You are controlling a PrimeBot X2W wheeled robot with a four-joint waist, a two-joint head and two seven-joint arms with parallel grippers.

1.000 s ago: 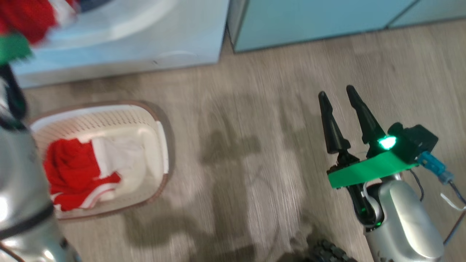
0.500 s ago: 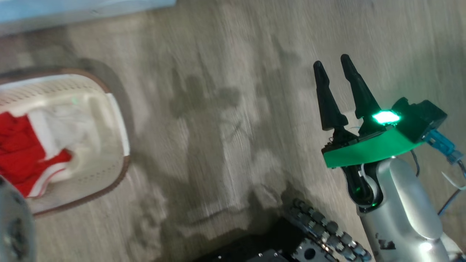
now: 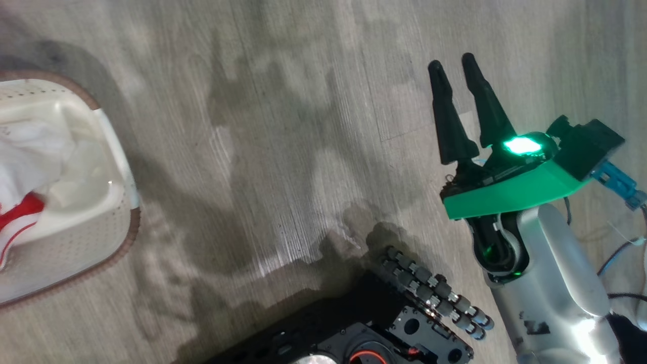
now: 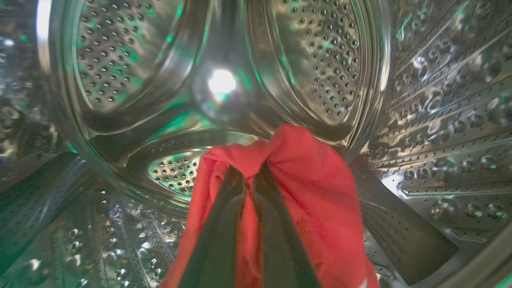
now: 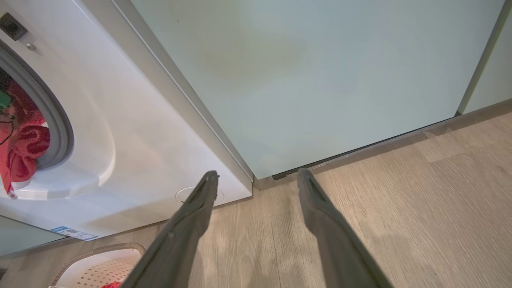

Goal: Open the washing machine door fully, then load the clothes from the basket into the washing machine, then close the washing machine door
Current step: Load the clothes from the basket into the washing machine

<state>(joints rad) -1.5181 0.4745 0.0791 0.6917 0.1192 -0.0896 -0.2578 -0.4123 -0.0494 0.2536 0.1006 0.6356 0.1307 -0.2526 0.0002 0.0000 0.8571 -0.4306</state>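
The right wrist view has the washing machine at its left. The left wrist view, inside the drum, shows the left end effector clenched on a red garment. The head view has the basket with clothes at its left edge, and the right end effector released above the floor.

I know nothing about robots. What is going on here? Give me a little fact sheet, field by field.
Left claw: shut on a red garment, reaching inside the steel drum
Right claw: open, holding nothing, above the wood floor
Basket: on the floor, with white and red clothes in it
Washing machine: white front, next to a pale teal cabinet
Stage: loading is part way done
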